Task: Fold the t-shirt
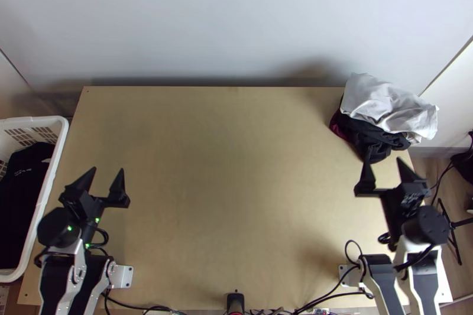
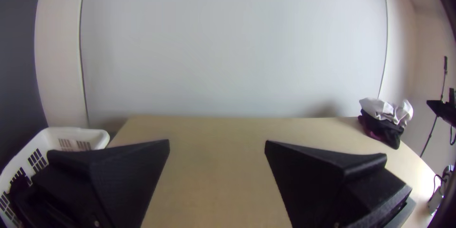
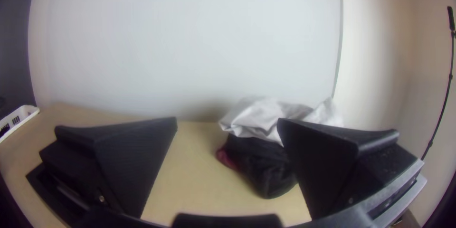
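T-shirt [image 1: 387, 102]: I judge it is the white cloth, bunched on top of the pile [image 1: 369, 132] at the table's far right corner, but I cannot be sure.
Basket [image 1: 35, 120]: it stands at the left side of the table [image 1: 219, 197]; the top view looks down on dark cloth [image 1: 23, 185] inside, while the right wrist view gives the basket's corner.
Left gripper [image 1: 107, 169]: its 2 fingers are spread, with nothing between them, well apart from the T-shirt.
Table: no folding is done, as I judge; 3 steps are left, namely to take the T-shirt down, to lay it flat and to fold it.
Right gripper [image 1: 384, 155]: its 2 fingers are also spread and hold nothing, near the pile.
Pile: the right wrist view presents its side, with a wine-red part [image 3: 227, 159] below the white; the top view gives better the upper creases.
Pole [image 3: 446, 90]: the right wrist view shows it standing thin and black beyond the table.
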